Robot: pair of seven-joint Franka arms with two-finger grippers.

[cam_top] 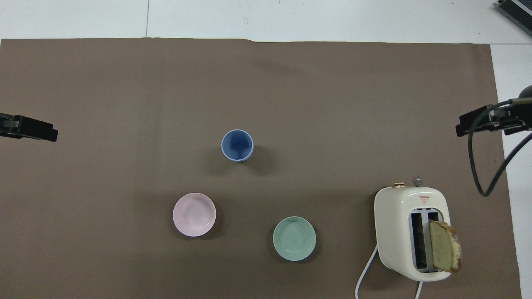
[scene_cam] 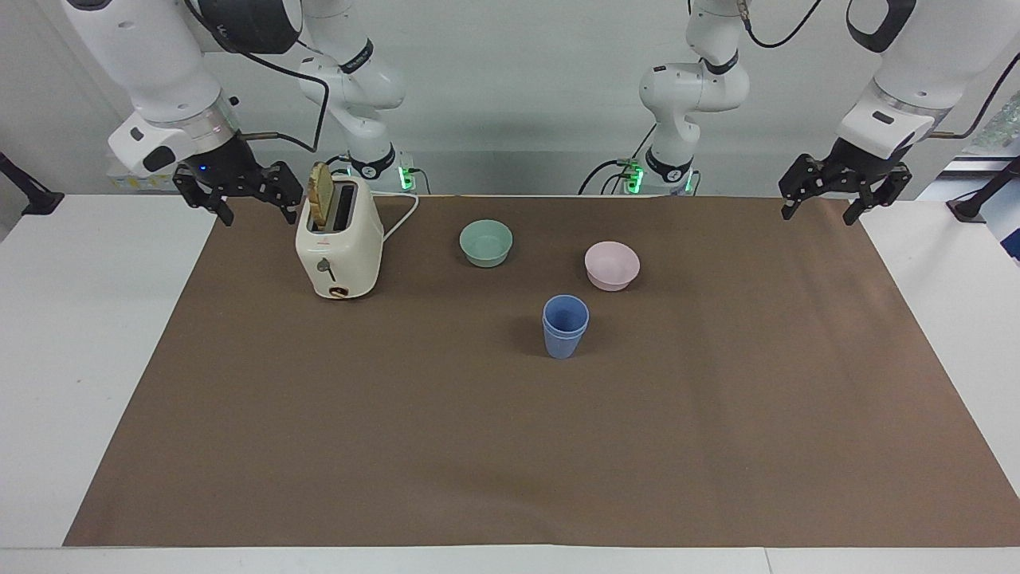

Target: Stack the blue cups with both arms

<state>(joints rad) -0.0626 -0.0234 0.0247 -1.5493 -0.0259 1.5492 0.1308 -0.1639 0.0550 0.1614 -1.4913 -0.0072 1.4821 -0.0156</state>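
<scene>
The two blue cups [scene_cam: 565, 327] stand nested one in the other, upright near the middle of the brown mat; they also show in the overhead view [cam_top: 237, 145]. My right gripper [scene_cam: 260, 218] is open and empty, up in the air over the mat's edge beside the toaster, at the right arm's end of the table; it also shows in the overhead view [cam_top: 478, 124]. My left gripper [scene_cam: 817, 217] is open and empty, raised over the mat's edge at the left arm's end; in the overhead view [cam_top: 29, 128] only its tip shows. Both grippers are well apart from the cups.
A cream toaster [scene_cam: 339, 247] with a bread slice [scene_cam: 321, 195] in one slot stands toward the right arm's end. A mint-green bowl [scene_cam: 486, 242] and a pink bowl [scene_cam: 611, 265] sit nearer to the robots than the cups. The brown mat [scene_cam: 510, 446] covers most of the white table.
</scene>
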